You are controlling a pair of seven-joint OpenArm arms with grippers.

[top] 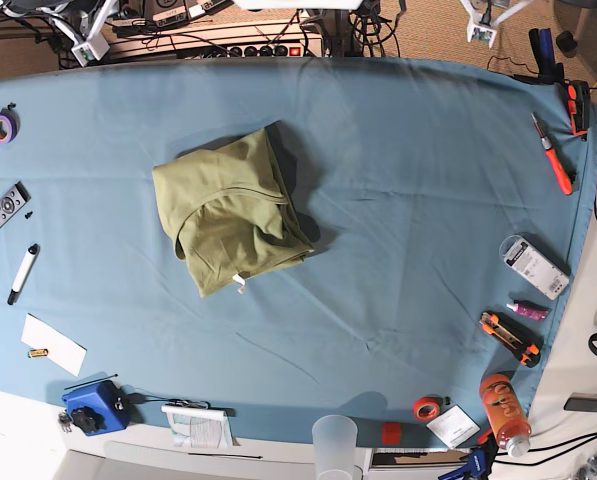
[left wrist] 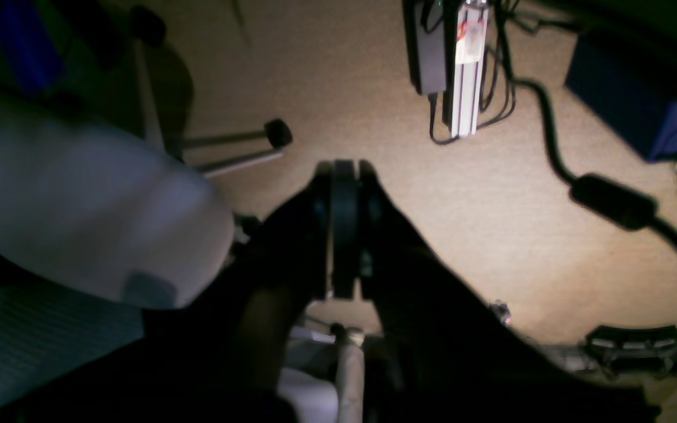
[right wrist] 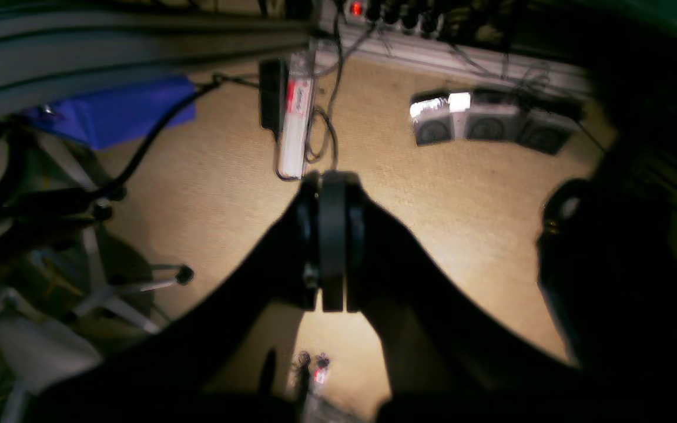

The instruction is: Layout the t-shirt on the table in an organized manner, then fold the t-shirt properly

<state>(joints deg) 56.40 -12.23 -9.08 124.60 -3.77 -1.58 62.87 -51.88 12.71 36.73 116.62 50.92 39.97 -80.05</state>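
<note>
Pressing both jaw pairs together, our left end effector [left wrist: 344, 176] and right end effector [right wrist: 332, 182] hung over floor, gripping nothing, away from the t-shirt [top: 233, 210] on the worktop [top: 408, 200].

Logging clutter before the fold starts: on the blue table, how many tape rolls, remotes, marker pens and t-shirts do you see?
Tape rolls: 2, purple and red
Remotes: 1
Marker pens: 1
T-shirts: 1
Total: 5, all on the table

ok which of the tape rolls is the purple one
The purple tape roll lies at the table's far left edge, above the remote. The other roll is red, near the front edge by the orange bottle.
</note>
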